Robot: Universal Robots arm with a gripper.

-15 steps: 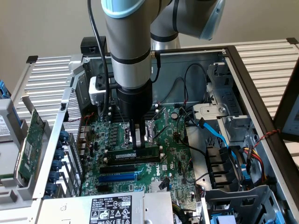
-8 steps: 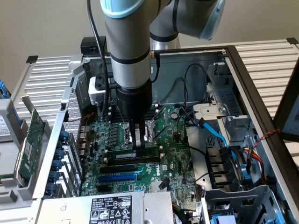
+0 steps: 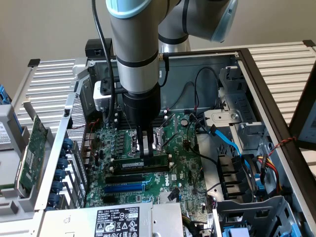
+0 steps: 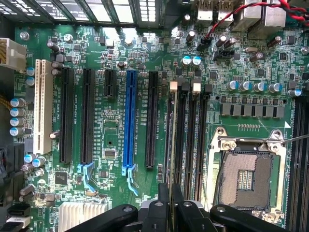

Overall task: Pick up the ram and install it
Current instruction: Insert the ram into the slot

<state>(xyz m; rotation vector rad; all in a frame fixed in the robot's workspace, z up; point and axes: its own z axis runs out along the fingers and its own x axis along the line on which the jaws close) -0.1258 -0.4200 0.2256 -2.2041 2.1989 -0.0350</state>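
Observation:
My gripper (image 3: 146, 155) reaches straight down from the arm into the open computer case and is shut on the ram (image 3: 129, 163). The ram is a long dark stick with a pale label strip. It lies level along the black memory slots (image 3: 140, 170) on the green motherboard (image 3: 185, 168). In the wrist view the gripper (image 4: 170, 194) pinches the ram (image 4: 174, 145) edge-on, in line with the black memory slots (image 4: 192, 130), beside the one with a white clip (image 4: 174, 86). Whether the ram touches the slot under it I cannot tell.
An empty CPU socket (image 4: 246, 179) sits beside the memory slots, with black and blue expansion slots (image 4: 129, 121) on their other side. A green expansion card (image 3: 32, 153) stands outside the case at the exterior view's left. Blue cables (image 3: 224, 140) and drive bays crowd the exterior view's right.

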